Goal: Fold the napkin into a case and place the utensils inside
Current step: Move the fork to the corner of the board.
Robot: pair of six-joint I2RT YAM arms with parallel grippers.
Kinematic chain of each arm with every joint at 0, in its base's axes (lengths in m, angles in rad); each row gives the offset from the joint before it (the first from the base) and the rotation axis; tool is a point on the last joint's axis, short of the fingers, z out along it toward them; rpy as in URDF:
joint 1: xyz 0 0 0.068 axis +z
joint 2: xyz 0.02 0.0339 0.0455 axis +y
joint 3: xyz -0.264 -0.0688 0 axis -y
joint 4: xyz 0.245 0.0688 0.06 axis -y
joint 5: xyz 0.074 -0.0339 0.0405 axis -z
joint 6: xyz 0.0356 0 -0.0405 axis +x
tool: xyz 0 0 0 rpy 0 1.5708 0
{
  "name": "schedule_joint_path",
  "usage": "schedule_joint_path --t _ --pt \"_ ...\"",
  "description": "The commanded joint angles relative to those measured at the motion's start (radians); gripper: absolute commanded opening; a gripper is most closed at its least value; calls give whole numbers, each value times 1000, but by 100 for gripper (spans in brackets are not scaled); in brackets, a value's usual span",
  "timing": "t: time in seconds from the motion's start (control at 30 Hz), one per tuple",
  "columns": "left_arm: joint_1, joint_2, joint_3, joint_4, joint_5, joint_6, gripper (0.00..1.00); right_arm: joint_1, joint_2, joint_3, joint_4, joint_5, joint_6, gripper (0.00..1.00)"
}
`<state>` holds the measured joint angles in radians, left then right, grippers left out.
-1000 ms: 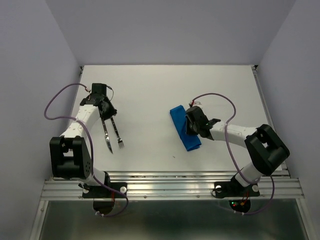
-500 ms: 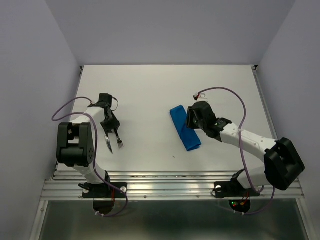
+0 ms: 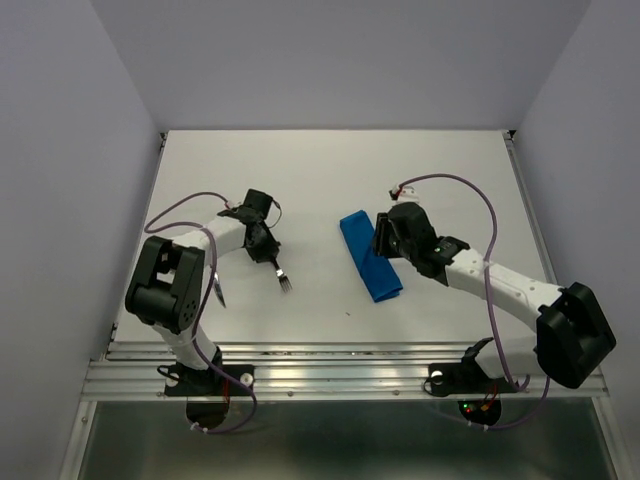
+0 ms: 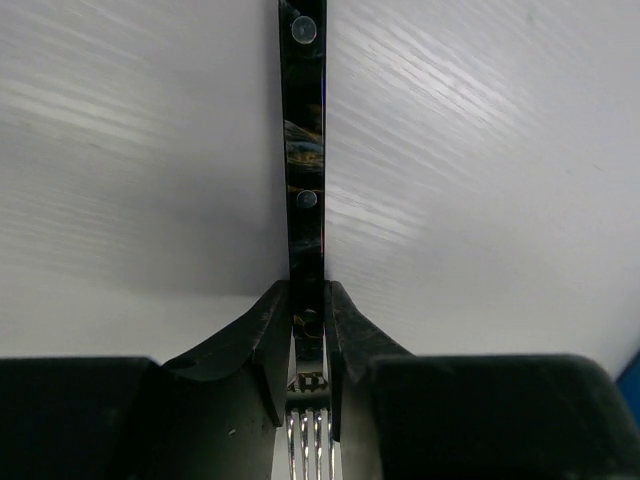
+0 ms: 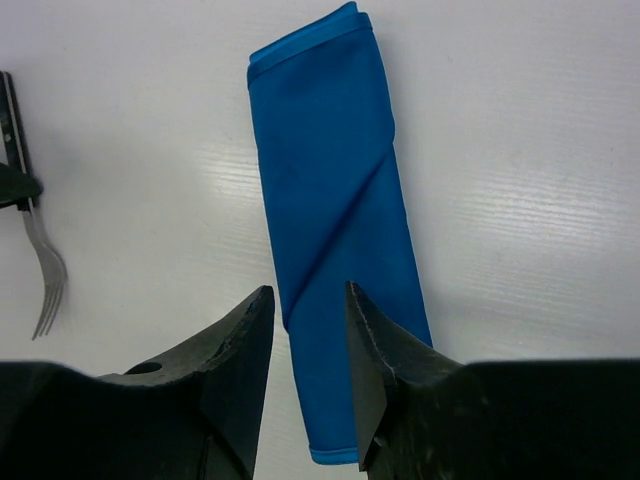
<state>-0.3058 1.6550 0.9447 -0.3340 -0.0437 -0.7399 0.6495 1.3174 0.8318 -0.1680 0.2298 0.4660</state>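
The left claw is clamped on the dark handle of the slim metal fork, tines toward the near edge of the white table. The right claw stands with jaws apart above the bright blue folded cloth case, which lies right of the table's centre. The thin silver-grey metal knife lies near the left edge, beside the left arm.

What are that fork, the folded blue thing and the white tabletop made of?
Fork: shiny metal tines; its dark glossy handle with round studs may be metal or plastic. Blue case: soft matte cloth, judging by the diagonal fold and layered edges. Table: white, faintly glossy, finely streaked, perhaps painted board or laminate.
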Motion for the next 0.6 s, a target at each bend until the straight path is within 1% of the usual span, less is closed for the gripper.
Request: schedule_joint_path --t 0.0,0.03,0.1,0.13,0.2,0.23,0.27,0.4,0.43,0.47,0.5,0.57 --pt "-114 74 43 27 76 -144 27 4 11 50 -8 -12 -23 40" --pt "-133 103 61 24 76 -150 27 4 14 53 -13 -21 -27 40" --pt "-173 127 110 12 88 -154 33 4 25 66 -19 -41 -47 42" --pt "-185 143 123 3 91 -156 45 4 40 73 -30 -56 -53 45" --pt "-205 141 143 -2 103 -150 54 4 58 105 -54 -66 -75 47" --pt "-207 134 144 0 108 -142 58 15 68 115 -70 -64 -76 47" --pt "-207 106 143 -2 108 -130 62 15 81 122 -73 -66 -79 47" --pt "-194 22 157 -59 62 -82 63 50 140 164 -67 -70 -73 50" --pt "-179 5 163 -95 54 -67 63 74 161 196 -70 -67 -73 50" --pt "-168 -29 167 -115 4 -50 63 91 211 216 -71 -60 -73 50" --pt "-155 -44 178 -158 -16 -21 63 108 239 237 -74 -47 -75 50" --pt "-99 -96 184 -194 -48 20 63 153 304 311 -79 -40 -81 51"
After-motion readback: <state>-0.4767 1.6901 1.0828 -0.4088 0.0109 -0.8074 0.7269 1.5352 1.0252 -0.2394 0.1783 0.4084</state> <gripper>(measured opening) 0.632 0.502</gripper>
